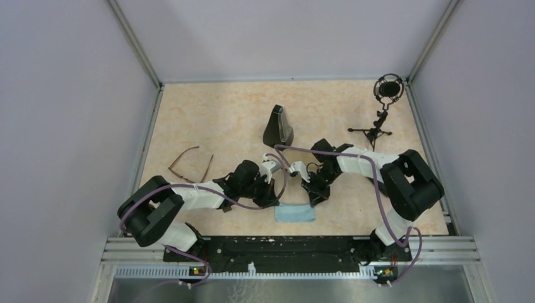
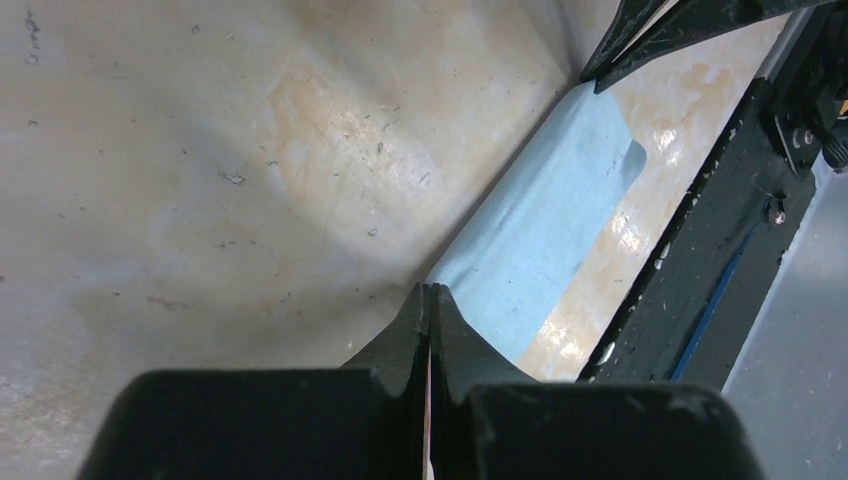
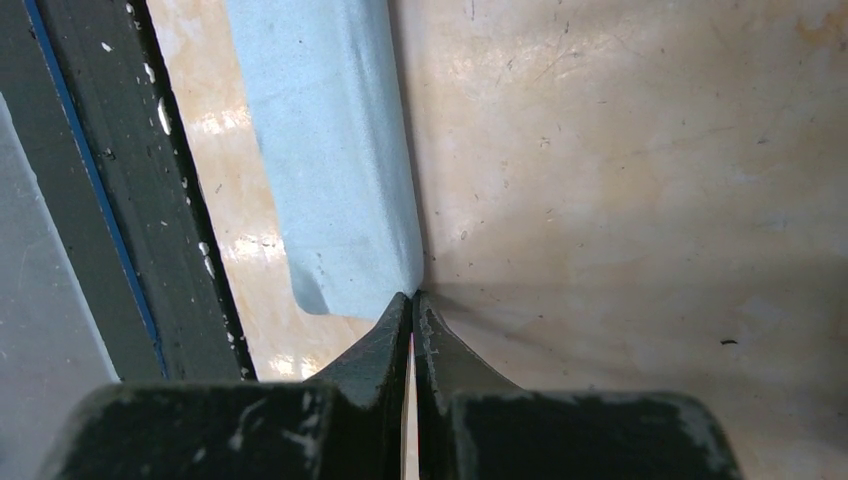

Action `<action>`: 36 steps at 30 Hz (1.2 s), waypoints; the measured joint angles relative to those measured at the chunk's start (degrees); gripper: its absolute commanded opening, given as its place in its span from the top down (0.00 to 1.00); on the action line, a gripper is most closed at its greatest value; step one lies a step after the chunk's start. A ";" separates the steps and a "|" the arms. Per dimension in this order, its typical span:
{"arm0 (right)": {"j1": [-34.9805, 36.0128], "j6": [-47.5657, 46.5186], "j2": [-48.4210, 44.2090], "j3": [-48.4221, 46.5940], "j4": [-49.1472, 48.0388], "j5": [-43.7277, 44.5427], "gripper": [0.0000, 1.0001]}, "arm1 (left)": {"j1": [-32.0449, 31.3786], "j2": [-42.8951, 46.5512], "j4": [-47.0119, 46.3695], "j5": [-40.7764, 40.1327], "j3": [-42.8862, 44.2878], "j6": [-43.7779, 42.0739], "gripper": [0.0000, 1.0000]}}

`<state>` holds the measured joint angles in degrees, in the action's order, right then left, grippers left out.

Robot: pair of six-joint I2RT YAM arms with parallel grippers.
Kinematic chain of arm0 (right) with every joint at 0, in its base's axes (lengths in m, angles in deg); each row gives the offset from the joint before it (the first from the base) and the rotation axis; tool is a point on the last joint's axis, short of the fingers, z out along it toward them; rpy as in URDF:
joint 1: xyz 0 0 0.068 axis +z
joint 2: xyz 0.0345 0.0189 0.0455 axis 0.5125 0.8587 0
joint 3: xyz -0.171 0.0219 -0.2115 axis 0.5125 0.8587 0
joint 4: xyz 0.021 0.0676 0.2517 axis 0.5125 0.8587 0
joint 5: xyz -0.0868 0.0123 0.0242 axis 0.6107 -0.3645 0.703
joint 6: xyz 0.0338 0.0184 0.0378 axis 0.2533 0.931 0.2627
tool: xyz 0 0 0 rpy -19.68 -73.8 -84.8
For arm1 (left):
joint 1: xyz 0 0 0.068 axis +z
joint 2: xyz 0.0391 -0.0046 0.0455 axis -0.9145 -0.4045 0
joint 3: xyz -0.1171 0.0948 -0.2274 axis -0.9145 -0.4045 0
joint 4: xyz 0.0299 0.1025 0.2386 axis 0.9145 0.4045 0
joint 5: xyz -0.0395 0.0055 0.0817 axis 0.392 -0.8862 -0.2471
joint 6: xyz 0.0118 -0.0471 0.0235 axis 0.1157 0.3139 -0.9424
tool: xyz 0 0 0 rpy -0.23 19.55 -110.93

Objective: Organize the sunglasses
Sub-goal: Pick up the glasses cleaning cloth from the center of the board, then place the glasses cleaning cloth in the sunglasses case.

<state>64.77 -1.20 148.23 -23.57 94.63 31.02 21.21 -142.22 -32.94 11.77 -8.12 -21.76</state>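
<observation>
One pair of sunglasses (image 1: 189,163), a slim brown frame with long thin temples spread open, lies on the table's left side, far from both grippers. My left gripper (image 1: 276,202) (image 2: 430,290) is shut, its tips pinching the far left corner of a folded light-blue cloth (image 1: 294,213) (image 2: 545,225) (image 3: 330,160). My right gripper (image 1: 313,199) (image 3: 414,296) is shut on the cloth's far right corner. In the left wrist view the right gripper's fingertips (image 2: 605,75) meet the cloth's other end.
A black triangular case (image 1: 278,126) stands upright behind the two grippers. A small black microphone on a tripod (image 1: 380,110) stands at the back right. The black base rail (image 1: 284,246) runs just in front of the cloth. Grey walls enclose the table.
</observation>
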 measured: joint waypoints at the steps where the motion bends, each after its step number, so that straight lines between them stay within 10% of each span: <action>1: -0.11 0.00 -0.13 0.00 0.04 0.04 1.00 | 0.00 0.00 -0.07 -0.31 0.00 -0.02 1.00; 36: -14.69 1.68 -7.69 -8.28 -0.04 -2.99 1.00 | 1.05 -5.46 -2.80 -16.98 16.63 -1.99 1.00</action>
<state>50.08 0.48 140.53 -31.85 94.58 28.03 22.26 -147.69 -35.74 -5.21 8.51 -23.74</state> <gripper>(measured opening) 0.004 0.006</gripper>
